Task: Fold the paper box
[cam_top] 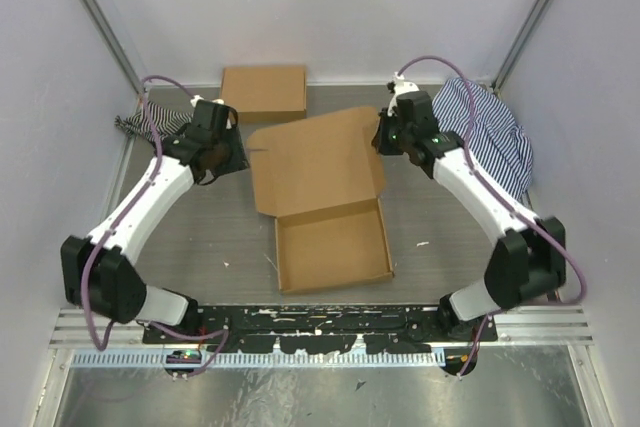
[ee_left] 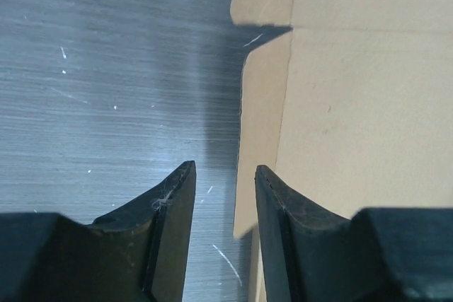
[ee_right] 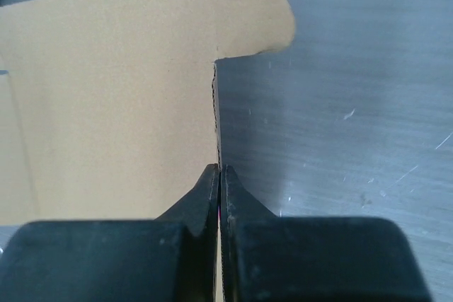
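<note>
1. Top view: the paper box (cam_top: 320, 162) lay mid-tabletop (cam_top: 220, 247), with its shallow tray toward 6 o'clock and its open lid panel reaching toward 12 o'clock. The left gripper (cam_top: 236, 152) sat at the lid's 9 o'clock edge and the right gripper (cam_top: 384, 137) at its 3 o'clock edge. A second box (cam_top: 264, 93) lay at 12 o'clock, apart from the lid. A striped cloth (cam_top: 490, 137) was bunched at 2 o'clock.
2. Left wrist view: the left gripper (ee_left: 225, 175) had its fingers (ee_left: 177, 196) spread and held nothing. The edge of the paper box's (ee_left: 354, 104) side flap ran just beside the 3 o'clock finger; whether they touched could not be told.
3. Right wrist view: the right gripper (ee_right: 219, 175) had its fingers pressed together, apparently pinching the side flap of the paper box (ee_right: 113, 104), which was seen edge-on along a perforated crease.
4. Handling, as a judgement: the sheet looked light and stiff, but easy to crease where it shouldn't. Being so light, it would likely slide on the tabletop unless one side was pinned. The best holds seemed to be the flap edges close to the fold lines, since the thin tabs would buckle.
</note>
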You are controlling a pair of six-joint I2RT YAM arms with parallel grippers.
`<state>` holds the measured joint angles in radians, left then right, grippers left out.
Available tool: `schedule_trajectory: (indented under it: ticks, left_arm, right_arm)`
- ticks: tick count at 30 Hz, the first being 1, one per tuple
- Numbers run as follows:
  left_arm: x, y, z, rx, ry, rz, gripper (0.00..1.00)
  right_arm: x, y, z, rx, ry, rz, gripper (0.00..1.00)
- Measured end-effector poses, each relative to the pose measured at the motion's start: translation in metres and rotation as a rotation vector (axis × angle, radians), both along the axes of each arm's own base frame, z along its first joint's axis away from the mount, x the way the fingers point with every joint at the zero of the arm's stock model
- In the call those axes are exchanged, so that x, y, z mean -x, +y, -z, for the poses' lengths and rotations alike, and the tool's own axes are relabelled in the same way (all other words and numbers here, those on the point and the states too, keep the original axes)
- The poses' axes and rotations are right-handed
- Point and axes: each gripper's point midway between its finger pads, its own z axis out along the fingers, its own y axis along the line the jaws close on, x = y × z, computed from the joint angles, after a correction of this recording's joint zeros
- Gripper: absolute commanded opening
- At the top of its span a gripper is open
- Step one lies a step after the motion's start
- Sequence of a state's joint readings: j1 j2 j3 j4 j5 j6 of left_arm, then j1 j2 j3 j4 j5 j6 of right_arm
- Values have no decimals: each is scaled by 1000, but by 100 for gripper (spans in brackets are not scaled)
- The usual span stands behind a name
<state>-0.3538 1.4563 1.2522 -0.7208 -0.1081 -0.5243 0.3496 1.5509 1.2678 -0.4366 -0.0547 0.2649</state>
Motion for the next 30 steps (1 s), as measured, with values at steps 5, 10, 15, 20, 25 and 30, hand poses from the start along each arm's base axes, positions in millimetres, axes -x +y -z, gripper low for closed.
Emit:
schedule_trajectory:
  ticks: [5, 10, 15, 20, 25, 30]
  left_arm:
    - [6, 0, -49, 71, -169, 6, 46]
    - [24, 2, -89, 154, -345, 30, 49]
    - [26, -1, -89, 182, -423, 56, 49]
    - [6, -13, -56, 173, -386, 99, 50]
    - [-12, -25, -33, 169, -354, 131, 51]
    - [-23, -33, -21, 170, -323, 157, 51]
  right_arm:
    - [4, -13, -75, -76, -301, 50, 1]
    - [25, -25, -85, -131, -488, 73, 1]
    - [44, -31, -46, -128, -516, 56, 1]
    - [56, -28, -42, -145, -567, 9, 1]
    - [66, -25, -68, -168, -667, -41, 1]
    - [71, -25, -78, -163, -705, -68, 1]
